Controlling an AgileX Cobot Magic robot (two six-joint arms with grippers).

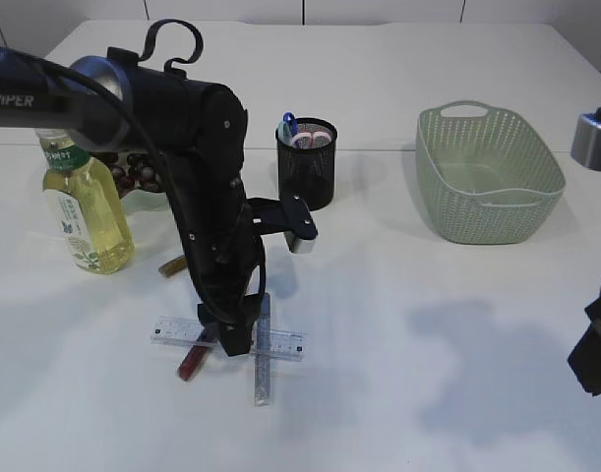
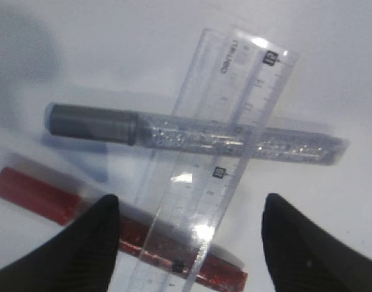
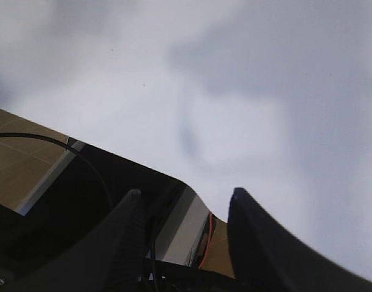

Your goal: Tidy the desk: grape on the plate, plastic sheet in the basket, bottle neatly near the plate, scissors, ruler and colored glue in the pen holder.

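It looked like a lab: a white table (image 1: 457,324) with several objects on it, tiled wall behind, and a robot arm (image 1: 197,167).

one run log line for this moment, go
left gripper: open over ruler | ruler: across silver glue, red glue | right gripper: open, empty | pen holder: scissors in

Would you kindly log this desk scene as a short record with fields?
left pincer: open, low over the clear plastic ruler
right pincer: open, holding nothing, at the table edge
ruler: lies across the silver glitter glue tube and red glitter glue tube
black mesh pen holder: upright, scissors inside
green woven basket: contents not discernible
yellow drink bottle: upright, beside the plate of grapes
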